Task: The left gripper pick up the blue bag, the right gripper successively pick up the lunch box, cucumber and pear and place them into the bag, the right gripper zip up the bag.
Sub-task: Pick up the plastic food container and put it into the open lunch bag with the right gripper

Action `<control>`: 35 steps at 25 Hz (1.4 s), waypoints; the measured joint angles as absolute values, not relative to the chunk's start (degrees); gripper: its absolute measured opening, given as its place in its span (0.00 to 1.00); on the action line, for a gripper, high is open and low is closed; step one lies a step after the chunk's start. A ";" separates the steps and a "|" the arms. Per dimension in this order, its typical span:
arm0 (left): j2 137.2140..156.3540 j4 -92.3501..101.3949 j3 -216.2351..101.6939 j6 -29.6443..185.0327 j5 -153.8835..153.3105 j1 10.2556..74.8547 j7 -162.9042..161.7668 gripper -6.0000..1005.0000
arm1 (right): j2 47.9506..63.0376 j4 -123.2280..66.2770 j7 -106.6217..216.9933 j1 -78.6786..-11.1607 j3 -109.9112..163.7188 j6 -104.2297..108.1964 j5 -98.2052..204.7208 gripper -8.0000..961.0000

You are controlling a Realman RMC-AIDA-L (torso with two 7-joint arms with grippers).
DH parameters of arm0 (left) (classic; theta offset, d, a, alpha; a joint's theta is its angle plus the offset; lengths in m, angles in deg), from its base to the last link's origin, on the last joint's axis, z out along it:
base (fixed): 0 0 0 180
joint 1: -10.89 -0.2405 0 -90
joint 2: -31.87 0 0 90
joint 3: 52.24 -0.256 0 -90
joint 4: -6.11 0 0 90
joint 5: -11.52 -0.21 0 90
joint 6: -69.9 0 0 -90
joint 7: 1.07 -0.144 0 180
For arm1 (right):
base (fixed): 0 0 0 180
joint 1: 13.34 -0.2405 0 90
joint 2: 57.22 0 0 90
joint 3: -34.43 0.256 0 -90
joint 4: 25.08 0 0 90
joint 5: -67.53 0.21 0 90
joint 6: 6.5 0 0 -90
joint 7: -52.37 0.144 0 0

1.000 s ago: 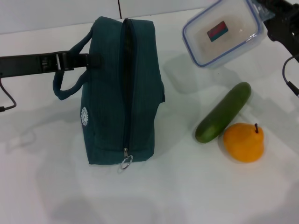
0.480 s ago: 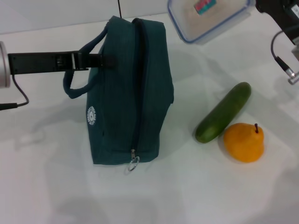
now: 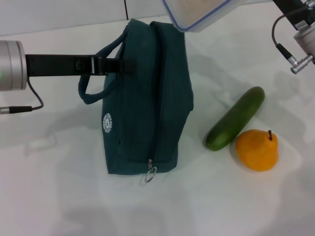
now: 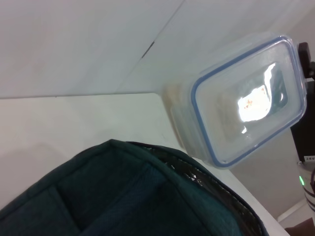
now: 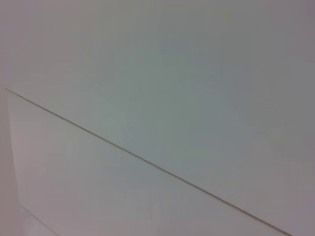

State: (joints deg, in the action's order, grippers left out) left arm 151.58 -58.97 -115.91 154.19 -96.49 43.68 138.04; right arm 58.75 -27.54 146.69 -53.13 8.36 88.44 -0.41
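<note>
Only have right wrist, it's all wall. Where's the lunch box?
Observer: The lunch box is in the air over the far end of the blue bag, held by the right hand.
Operator: Bag open?
Observer: Yes. The left wrist view shows its mouth open, with shiny lining at the rim.
Operator: Left hand?
Observer: The left hand grips the bag's side fabric.
Operator: Rest?
Observer: The cucumber and pear lie touching on the table, right of the bag.

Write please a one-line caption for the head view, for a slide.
Left pincer holds the blue bag by its side fabric; lunch box hangs above the bag's far end; cucumber and pear wait on the table.
</note>
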 joint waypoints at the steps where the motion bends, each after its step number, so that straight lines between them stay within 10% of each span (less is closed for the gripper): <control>1: 151.57 -58.98 -115.91 154.17 -96.47 43.78 138.04 0.07 | 58.78 -27.54 146.69 -53.40 8.23 88.49 -0.41 0.11; 35: 151.32 -56.81 -114.75 146.81 -91.08 43.92 139.01 0.07 | 58.97 -23.56 143.54 -53.53 0.97 88.44 -2.90 0.11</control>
State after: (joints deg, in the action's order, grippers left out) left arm 151.32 -56.81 -114.75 146.81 -91.08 43.92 139.01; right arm 58.97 -23.56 143.54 -53.53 0.97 88.44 -2.90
